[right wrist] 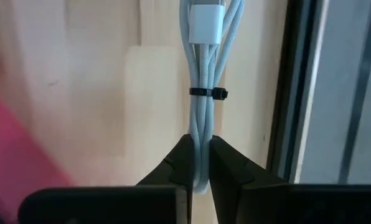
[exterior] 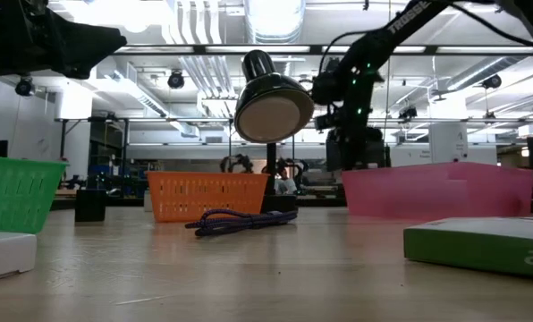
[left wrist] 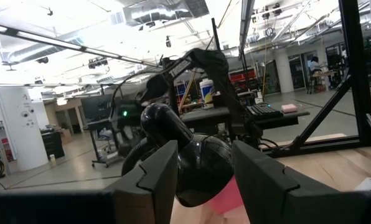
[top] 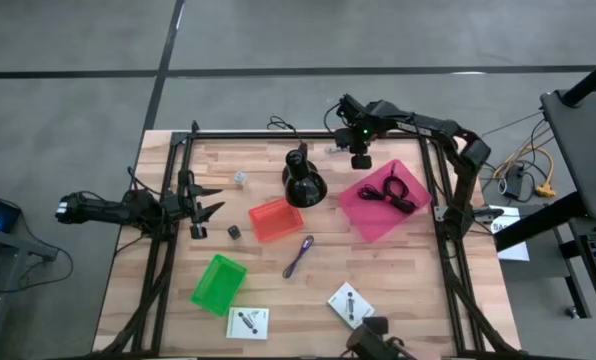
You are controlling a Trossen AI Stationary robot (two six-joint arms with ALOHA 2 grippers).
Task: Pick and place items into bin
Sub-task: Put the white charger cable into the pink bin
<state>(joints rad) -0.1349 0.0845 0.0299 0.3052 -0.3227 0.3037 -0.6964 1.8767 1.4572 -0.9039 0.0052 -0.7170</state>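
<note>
My right gripper (right wrist: pixel 200 163) is shut on a pale blue-white cable bundle (right wrist: pixel 202 118), tied with a black tie (right wrist: pixel 205 93), with a white plug (right wrist: pixel 205 23) at its far end. In the high view it (top: pixel 359 160) hovers at the table's far side, just beyond the pink bin (top: pixel 370 222), which holds black coiled cables (top: pixel 390 190). My left gripper (top: pixel 213 201) waits open at the left edge. On the table lie a purple cord (top: pixel 299 256), white cards (top: pixel 246 321) (top: pixel 349 303), a dark cube (top: pixel 234 231) and a silvery bit (top: pixel 240 179). My right gripper pinches the looped end (right wrist: pixel 201 149) of the cable bundle between its two fingers, several strands together. The fingers point steeply down. The bundle sticks out sideways from them, plug end outermost; whether that end touches the table I cannot tell.
A black lamp (top: pixel 303 178) stands mid-table beside a red bin (top: pixel 275 219). A green bin (top: pixel 218 283) sits near the front left. A black frame rail (right wrist: pixel 295 93) runs close beside the held cable. Bare wood lies between the bins.
</note>
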